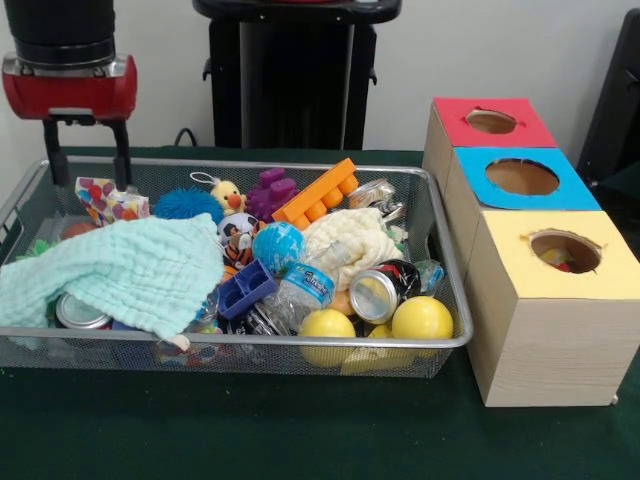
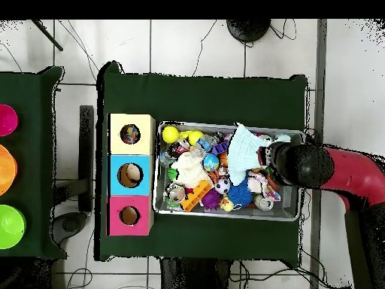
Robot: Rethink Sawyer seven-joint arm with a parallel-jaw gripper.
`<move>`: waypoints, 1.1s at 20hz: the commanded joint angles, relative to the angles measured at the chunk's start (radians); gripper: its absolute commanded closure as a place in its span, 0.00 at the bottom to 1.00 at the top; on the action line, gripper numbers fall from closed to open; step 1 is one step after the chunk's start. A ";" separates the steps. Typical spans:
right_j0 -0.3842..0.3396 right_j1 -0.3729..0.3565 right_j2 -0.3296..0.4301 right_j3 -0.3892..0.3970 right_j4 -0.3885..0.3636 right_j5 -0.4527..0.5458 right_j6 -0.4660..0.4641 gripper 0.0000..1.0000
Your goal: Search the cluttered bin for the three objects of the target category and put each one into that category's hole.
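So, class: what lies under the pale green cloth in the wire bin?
A silver can pokes out beneath the pale green cloth at its front edge. The rest under it is covered and cannot be seen.

Dark green desk (image 1: 300,440). Silver wire-mesh bin (image 1: 440,345). Pale mint cloth (image 1: 120,270) with a waffle texture; cream cloth (image 1: 350,240) beside it. Two yellow balls (image 1: 422,318) at the bin's front edge. Orange toy brick (image 1: 318,198), purple toy brick (image 1: 270,190), blue spiky ball (image 1: 187,204). Blue block (image 1: 245,288). Light blue globe-like ball (image 1: 277,246) with whitish patches. White wrapper (image 1: 105,200) dotted red, blue and yellow. Clear bottle (image 1: 305,285) with a blue label. Silver-topped can (image 1: 385,290), black and red on its side. Pale wood boxes: red top (image 1: 455,125), blue top (image 1: 480,190), yellow top (image 1: 510,262). Red and black arm (image 1: 68,85); black fingers (image 1: 122,155).
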State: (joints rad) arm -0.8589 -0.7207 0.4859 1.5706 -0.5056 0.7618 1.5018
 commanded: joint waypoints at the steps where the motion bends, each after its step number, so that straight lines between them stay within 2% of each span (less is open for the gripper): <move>1: -0.003 0.052 0.064 0.149 -0.084 -0.082 -0.160 0.00; 8: -0.006 0.061 0.058 0.174 -0.109 -0.113 -0.128 0.00; 22: -0.031 0.106 0.072 0.119 -0.142 -0.106 -0.162 0.00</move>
State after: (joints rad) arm -0.8697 -0.6631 0.4966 1.6605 -0.5907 0.6857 1.5018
